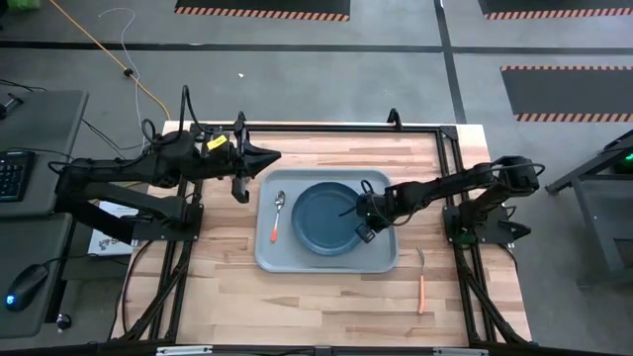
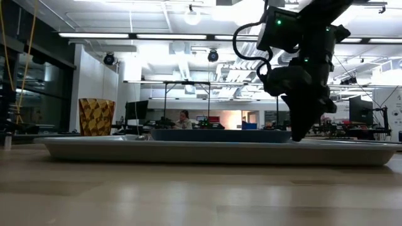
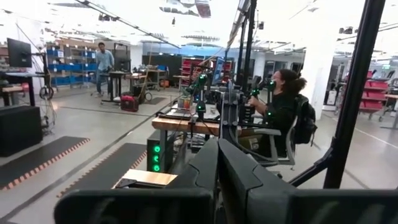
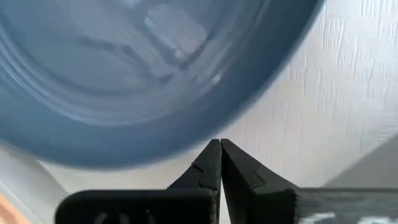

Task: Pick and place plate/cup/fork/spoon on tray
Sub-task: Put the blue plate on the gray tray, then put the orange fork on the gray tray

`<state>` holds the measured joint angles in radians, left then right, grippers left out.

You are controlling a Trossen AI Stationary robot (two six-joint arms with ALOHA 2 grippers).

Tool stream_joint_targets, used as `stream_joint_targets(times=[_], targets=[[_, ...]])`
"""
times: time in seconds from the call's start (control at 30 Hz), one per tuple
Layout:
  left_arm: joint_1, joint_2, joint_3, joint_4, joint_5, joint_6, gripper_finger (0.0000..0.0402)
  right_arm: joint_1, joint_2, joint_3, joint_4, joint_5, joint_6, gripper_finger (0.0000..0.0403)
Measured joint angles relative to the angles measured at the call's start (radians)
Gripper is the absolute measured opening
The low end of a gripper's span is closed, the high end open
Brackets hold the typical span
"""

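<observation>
The grey-blue tray [image 1: 381,259] lies in the middle of the table. On it are the dark blue plate [image 1: 324,220] and, along its left side, the orange-handled spoon [image 1: 278,216]. The fork [image 1: 421,282] lies on the bare table to the tray's right. The amber cup [image 2: 96,117] stands behind the tray's left end in the low view. My right gripper [image 1: 364,218] is shut, pointing down over the tray floor at the plate's right rim [image 4: 205,127]. My left gripper [image 1: 274,154] is shut and empty, raised beyond the tray's far left corner. My right gripper's shut fingertips [image 4: 211,155] point down just beside the plate's right rim, low over the tray [image 2: 295,135]. I cannot tell whether they touch the plate or the tray.
A black frame runs along the table's edges [image 1: 445,133]. Bare wood lies near the front edge [image 1: 297,307]. People show in the room beyond the table in the left wrist view [image 3: 283,106].
</observation>
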<state>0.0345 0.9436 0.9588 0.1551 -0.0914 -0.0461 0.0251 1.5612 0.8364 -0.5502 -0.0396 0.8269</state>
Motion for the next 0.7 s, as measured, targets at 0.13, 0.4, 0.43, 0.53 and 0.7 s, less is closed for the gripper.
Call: stream_joint_targets(times=[0.13,0.4,0.43,0.53,0.7], targets=[[0.000,0.000,0.000,0.000,0.000,0.006,0.0002,0.000,-0.025,0.000,-0.106,-0.013,-0.049,0.0000],[0.000,0.000,0.000,0.013,-0.003,0.058,0.0003,0.121,-0.262,0.000,-0.315,0.130,0.060,0.0000],[0.000,0.000,0.000,0.019,-0.003,0.058,0.0003,0.145,-0.292,0.000,-0.330,0.150,0.097,0.0000],[0.000,0.000,0.000,0.031,-0.003,0.059,0.0003,0.217,-0.368,0.000,-0.369,0.219,0.208,0.0000],[0.000,0.000,0.000,0.030,-0.003,0.059,0.0003,0.317,-0.426,0.000,-0.412,0.318,0.362,0.0000]])
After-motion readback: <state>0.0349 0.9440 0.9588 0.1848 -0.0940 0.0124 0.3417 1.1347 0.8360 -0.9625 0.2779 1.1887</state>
